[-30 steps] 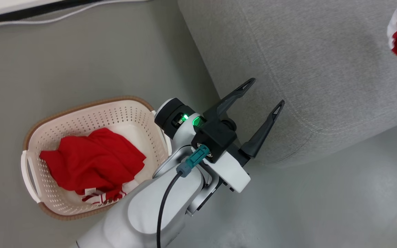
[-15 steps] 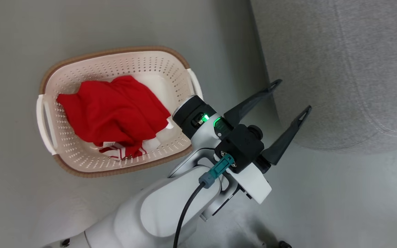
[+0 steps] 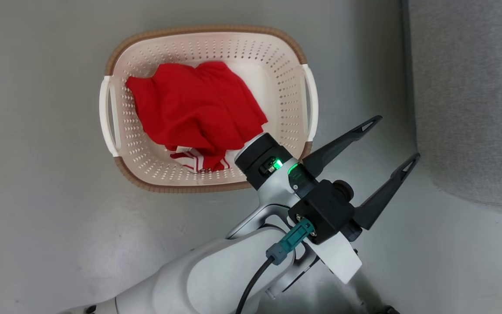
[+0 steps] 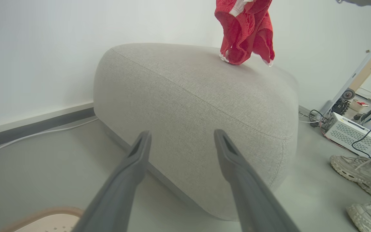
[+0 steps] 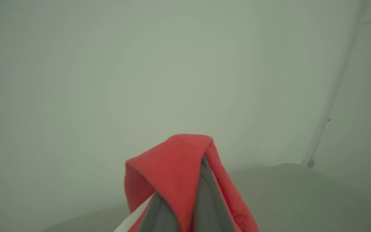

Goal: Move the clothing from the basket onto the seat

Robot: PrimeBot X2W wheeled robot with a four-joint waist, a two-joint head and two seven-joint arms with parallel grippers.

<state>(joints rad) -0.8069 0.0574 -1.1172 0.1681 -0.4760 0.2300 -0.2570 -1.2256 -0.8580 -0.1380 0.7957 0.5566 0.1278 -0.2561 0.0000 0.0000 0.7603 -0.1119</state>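
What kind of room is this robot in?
Likely a lab mocked up as a living room: a grey sofa, a laundry basket on bare floor, and a vented equipment box.

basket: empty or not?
Not empty. A crumpled red garment lies inside the basket, covering much of its floor. The other red garment hangs over the sofa.
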